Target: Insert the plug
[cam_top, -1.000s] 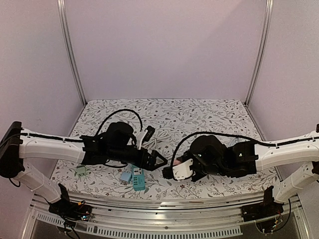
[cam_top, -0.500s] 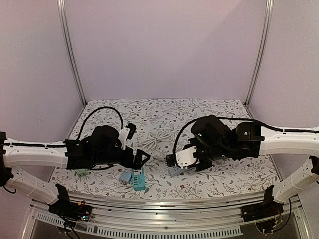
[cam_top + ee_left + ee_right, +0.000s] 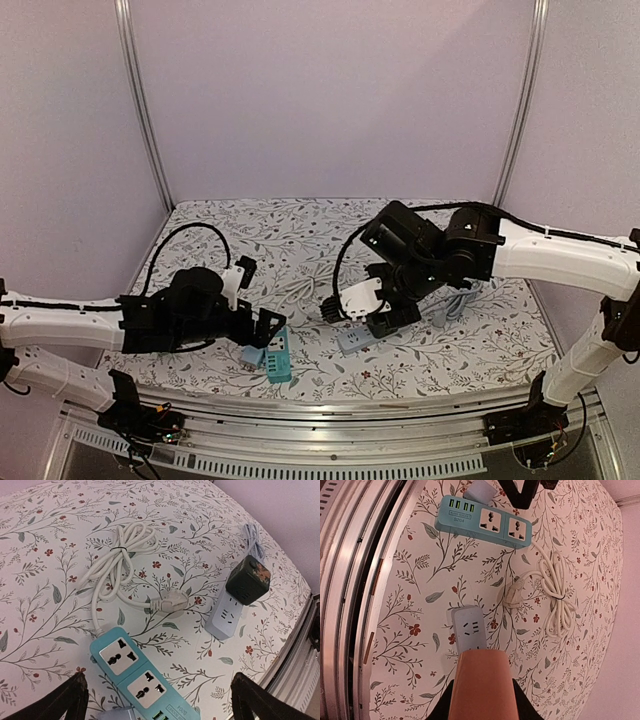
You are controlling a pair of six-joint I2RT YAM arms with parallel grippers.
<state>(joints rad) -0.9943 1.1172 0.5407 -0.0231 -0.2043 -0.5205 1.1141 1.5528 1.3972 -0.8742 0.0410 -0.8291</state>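
A salmon-faced block, the plug (image 3: 480, 680), fills the space between my right gripper's (image 3: 481, 700) black jaws, which are shut on it. It hangs over one end of the grey power strip (image 3: 469, 627), whose sockets face up. In the top view the right gripper (image 3: 385, 318) is over that strip (image 3: 352, 341). In the left wrist view a dark green cube (image 3: 247, 580) stands on the strip's (image 3: 227, 619) far end. My left gripper (image 3: 160, 705) is open and empty over the teal power strip (image 3: 142, 680), and sits beside it in the top view (image 3: 266, 330).
A coiled white cord (image 3: 120, 560) with its white plug (image 3: 170, 601) lies between the two strips. A small pale blue adapter (image 3: 112, 714) rests against the teal strip. The table's metal front rail (image 3: 355, 580) runs close to both strips.
The right arm has turned and risen a little, holding the plug over the grey strip. The left arm has drawn back leftward, still open.
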